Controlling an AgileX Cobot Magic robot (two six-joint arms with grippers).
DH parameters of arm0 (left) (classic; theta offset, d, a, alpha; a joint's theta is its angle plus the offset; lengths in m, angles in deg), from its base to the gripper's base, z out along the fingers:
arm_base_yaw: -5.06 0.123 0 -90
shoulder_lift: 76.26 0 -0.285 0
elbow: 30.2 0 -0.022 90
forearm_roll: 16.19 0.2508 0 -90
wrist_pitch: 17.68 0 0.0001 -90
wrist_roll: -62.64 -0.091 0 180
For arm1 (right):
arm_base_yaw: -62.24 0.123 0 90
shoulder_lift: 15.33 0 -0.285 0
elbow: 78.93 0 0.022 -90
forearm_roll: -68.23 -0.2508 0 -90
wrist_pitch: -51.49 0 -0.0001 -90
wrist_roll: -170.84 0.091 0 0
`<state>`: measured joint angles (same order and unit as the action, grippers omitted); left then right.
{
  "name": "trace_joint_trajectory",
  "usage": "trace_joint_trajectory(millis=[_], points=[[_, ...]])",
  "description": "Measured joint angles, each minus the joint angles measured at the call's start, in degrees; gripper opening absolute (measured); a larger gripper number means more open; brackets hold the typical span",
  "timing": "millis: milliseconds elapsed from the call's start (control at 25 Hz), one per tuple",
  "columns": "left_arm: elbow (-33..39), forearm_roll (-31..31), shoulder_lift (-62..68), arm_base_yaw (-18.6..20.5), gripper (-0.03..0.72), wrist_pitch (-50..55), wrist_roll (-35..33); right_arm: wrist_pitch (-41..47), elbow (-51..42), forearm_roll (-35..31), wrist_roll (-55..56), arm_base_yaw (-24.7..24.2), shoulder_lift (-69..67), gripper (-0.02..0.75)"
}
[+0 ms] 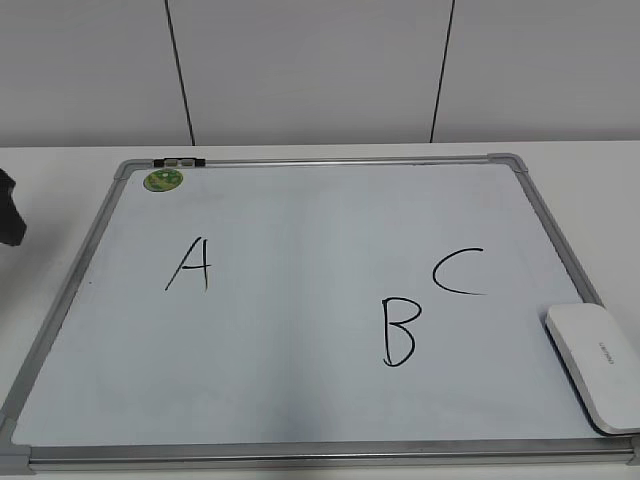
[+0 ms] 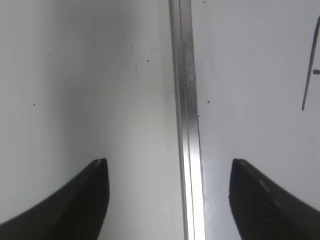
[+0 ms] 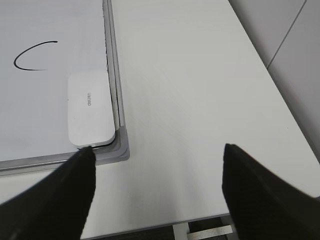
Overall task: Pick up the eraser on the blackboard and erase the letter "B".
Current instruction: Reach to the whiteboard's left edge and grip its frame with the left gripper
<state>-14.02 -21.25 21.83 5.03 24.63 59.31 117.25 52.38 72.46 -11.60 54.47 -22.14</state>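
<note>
The blackboard (image 1: pixel 300 330) is a white board with a silver frame lying flat on the table. The black letter "B" (image 1: pixel 400 332) is at its lower right, between an "A" (image 1: pixel 190 265) and a "C" (image 1: pixel 460 272). The white eraser (image 1: pixel 596 362) lies in the board's near right corner, and shows in the right wrist view (image 3: pixel 89 107). My right gripper (image 3: pixel 157 152) is open and empty, over bare table right of that corner. My left gripper (image 2: pixel 167 162) is open and empty, in the air over the table just left of the board's left frame (image 2: pixel 187 125).
A round green sticker (image 1: pixel 163 180) sits at the board's far left corner. The left arm's dark tip (image 1: pixel 10 208) shows at the exterior view's left edge. The table's front edge (image 3: pixel 150 222) is close below the right gripper. A grey panel wall stands behind.
</note>
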Motion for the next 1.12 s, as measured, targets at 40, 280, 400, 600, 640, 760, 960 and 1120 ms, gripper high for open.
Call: trace_joint_trajectory(millis=[40,280,400,600,640,760,960,1120], points=[[-1.28,0.02,2.18,0.00,0.572,0.00,0.00,0.00,0.00,0.00,0.00,0.00,0.00,0.587],[-10.68,-2.66,14.38,0.00,0.458,3.23,-0.24,0.00,0.00,0.00,0.00,0.00,0.00,0.587],[-14.44,-3.46,19.22,0.02,0.418,4.92,-0.87,0.00,0.00,0.00,0.00,0.00,0.00,0.587],[-21.22,-3.60,25.88,0.45,0.384,8.37,-1.57,0.00,0.00,0.00,0.00,0.00,0.00,0.587],[-22.62,-3.69,27.13,0.55,0.379,8.99,-1.71,0.00,0.00,0.00,0.00,0.00,0.00,0.587],[-25.83,-3.73,30.09,1.02,0.364,10.41,-1.80,0.00,0.00,0.00,0.00,0.00,0.00,0.587],[-29.24,-4.73,33.76,1.50,0.347,11.97,-2.94,0.00,0.00,0.00,0.00,0.00,0.00,0.587],[-29.47,-5.57,34.95,1.50,0.346,12.21,-3.45,0.00,0.00,0.00,0.00,0.00,0.00,0.587]])
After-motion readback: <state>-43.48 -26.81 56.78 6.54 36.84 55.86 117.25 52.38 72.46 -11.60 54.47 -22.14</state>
